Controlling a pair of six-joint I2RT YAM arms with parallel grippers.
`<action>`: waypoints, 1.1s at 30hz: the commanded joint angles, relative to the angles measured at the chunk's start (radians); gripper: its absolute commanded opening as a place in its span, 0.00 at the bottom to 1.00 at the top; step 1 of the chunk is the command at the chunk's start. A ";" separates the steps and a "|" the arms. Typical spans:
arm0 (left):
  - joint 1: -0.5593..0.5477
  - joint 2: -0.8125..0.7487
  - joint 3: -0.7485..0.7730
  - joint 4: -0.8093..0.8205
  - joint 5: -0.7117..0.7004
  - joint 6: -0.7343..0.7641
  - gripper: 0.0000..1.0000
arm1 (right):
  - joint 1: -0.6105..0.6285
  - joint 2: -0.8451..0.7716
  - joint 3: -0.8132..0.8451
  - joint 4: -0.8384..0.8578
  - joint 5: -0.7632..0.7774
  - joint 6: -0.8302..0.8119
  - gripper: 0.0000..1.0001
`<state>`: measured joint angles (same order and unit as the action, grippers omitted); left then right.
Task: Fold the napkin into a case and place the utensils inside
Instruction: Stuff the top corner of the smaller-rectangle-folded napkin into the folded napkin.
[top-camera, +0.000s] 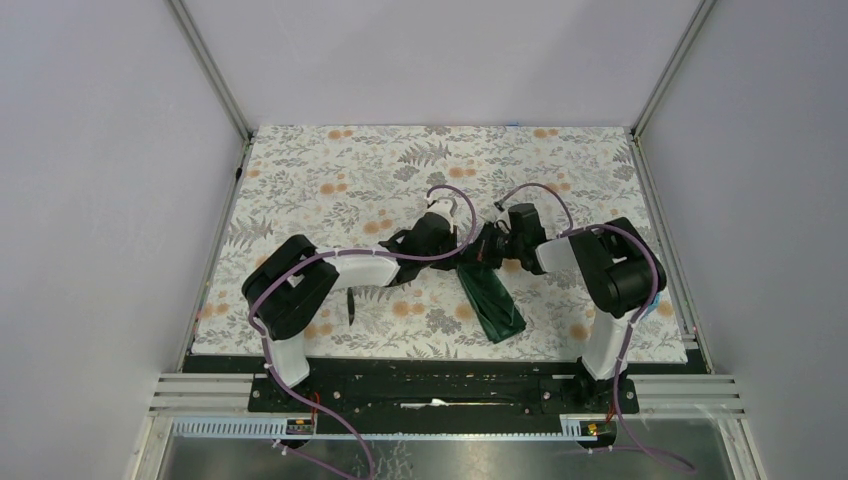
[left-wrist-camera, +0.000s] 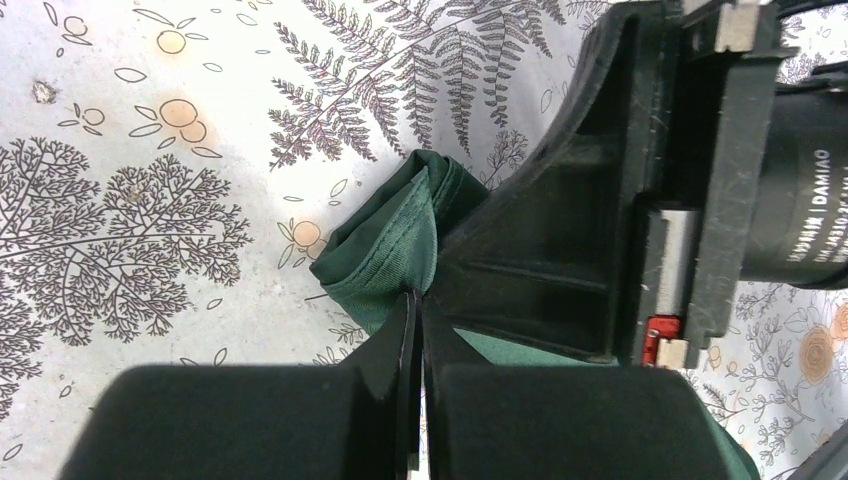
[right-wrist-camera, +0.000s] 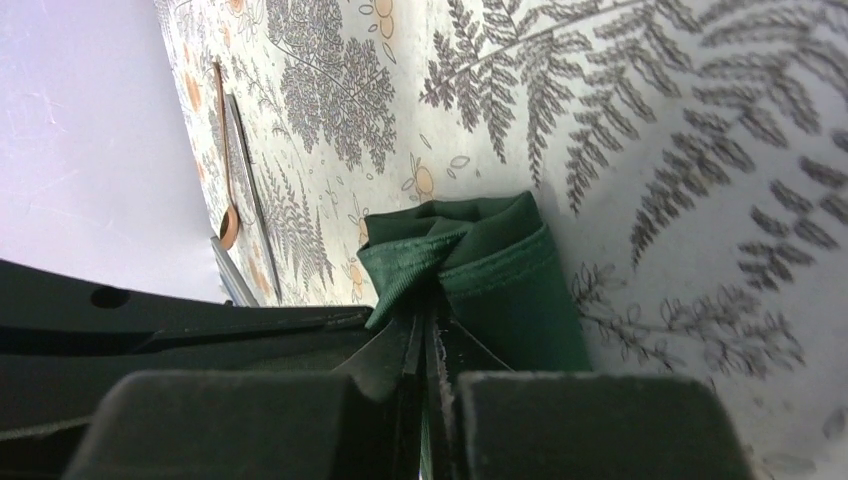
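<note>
While left fingers (left-wrist-camera: 250, 420) and right fingers (right-wrist-camera: 250, 420) clench the napkin (left-wrist-camera: 390, 250), a black motor (left-wrist-camera: 800, 180) reads "DAMIAO".

Your left gripper (top-camera: 459, 251) and right gripper (top-camera: 484, 248) meet at the far end of the dark green napkin (top-camera: 493, 305). It lies folded narrow on the floral tablecloth (top-camera: 330, 170).

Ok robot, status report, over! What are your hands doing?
Both shut on the napkin end: left gripper, right gripper. It's folded long, narrow. The spoon and knife lie outside. Nothing seen blocking.
</note>
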<state>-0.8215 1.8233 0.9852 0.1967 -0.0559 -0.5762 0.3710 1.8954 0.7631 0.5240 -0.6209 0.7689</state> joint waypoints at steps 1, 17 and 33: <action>-0.003 -0.050 -0.006 0.052 -0.010 -0.029 0.00 | -0.037 -0.102 -0.017 -0.085 0.000 -0.030 0.04; -0.001 -0.040 0.003 0.074 0.031 -0.036 0.00 | 0.014 -0.005 -0.004 0.072 -0.074 0.040 0.00; 0.000 -0.029 -0.020 0.066 0.008 -0.052 0.00 | -0.093 -0.121 -0.083 -0.058 -0.123 -0.017 0.09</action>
<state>-0.8188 1.8206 0.9722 0.2054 -0.0544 -0.6209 0.3107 1.8915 0.6785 0.6163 -0.7376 0.8604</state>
